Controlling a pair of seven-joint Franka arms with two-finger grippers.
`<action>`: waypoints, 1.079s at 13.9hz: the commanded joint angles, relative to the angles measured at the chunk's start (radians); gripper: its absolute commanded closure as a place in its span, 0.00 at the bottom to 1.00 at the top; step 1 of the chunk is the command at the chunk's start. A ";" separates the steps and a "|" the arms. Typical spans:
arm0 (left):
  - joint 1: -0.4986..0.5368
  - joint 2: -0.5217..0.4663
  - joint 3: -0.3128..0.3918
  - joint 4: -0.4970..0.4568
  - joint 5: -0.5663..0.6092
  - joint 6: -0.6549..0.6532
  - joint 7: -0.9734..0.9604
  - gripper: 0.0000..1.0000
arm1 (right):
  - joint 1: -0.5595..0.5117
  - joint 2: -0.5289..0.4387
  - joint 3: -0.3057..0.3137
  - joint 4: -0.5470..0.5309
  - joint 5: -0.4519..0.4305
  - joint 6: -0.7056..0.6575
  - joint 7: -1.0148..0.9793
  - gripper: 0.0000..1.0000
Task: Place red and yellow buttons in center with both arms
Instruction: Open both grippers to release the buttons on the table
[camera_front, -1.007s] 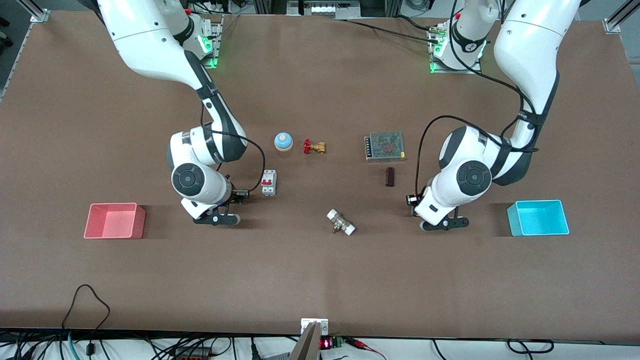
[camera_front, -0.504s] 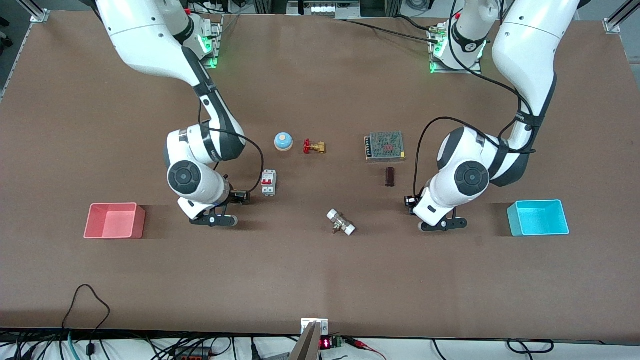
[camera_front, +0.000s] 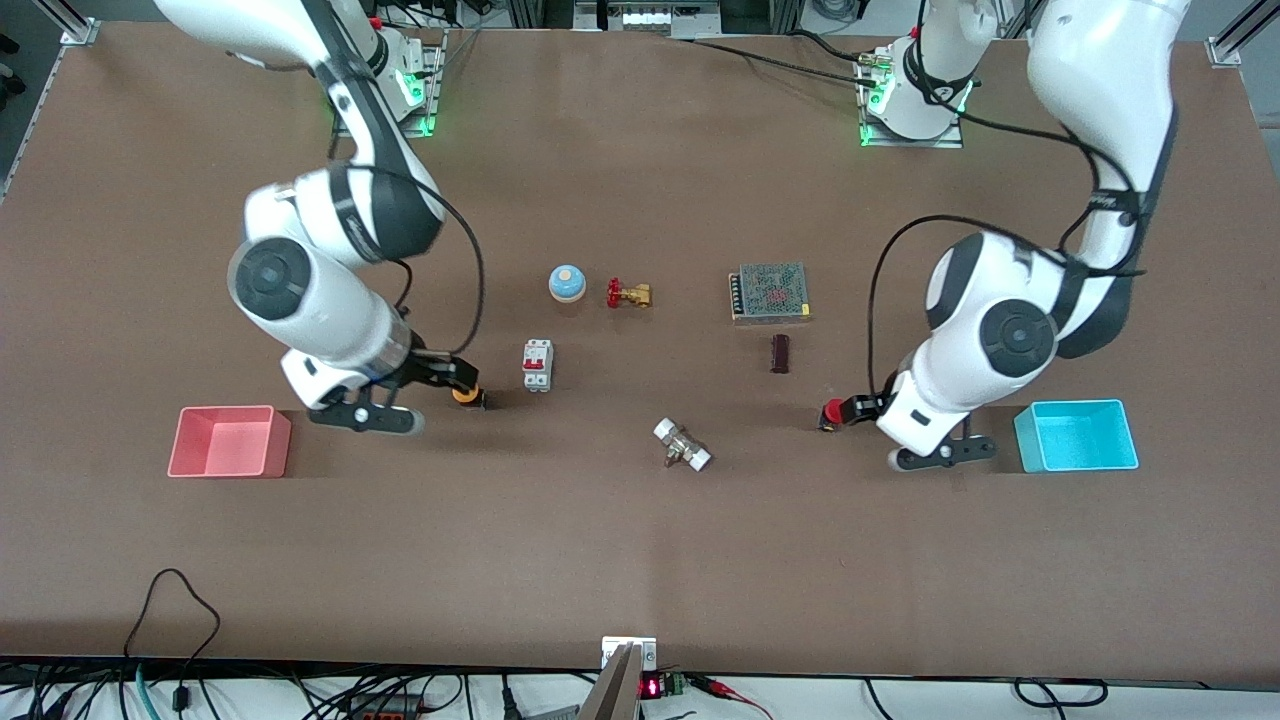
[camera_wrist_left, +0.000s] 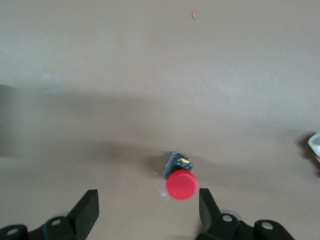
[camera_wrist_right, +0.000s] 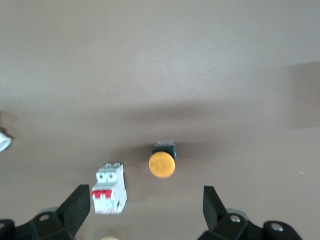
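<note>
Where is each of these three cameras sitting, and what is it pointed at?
Front view: high across the table, facing both arms; left pincer and right pincer show, both open.
Left wrist view: on the left arm, looking down at the red button on the tabletop; its fingertips show.
Right wrist view: on the right arm, over the yellow button and circuit breaker.
Shared: each button also appears in front.

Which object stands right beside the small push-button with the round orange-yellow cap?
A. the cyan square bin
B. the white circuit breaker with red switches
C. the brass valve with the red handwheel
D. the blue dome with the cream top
B: in the right wrist view the white circuit breaker with red switches stands next to the orange-yellow push-button, and the front view shows the same pair side by side on the brown tabletop.
</note>
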 joint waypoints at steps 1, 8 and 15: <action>0.038 -0.077 -0.002 -0.016 0.011 -0.057 0.061 0.04 | -0.044 -0.076 -0.004 0.046 -0.006 -0.141 -0.016 0.00; 0.098 -0.145 -0.005 0.038 0.006 -0.190 0.171 0.00 | -0.206 -0.165 -0.090 0.179 -0.040 -0.396 -0.376 0.00; 0.135 -0.231 -0.010 0.044 0.006 -0.249 0.220 0.00 | -0.352 -0.325 -0.004 0.043 -0.137 -0.453 -0.452 0.00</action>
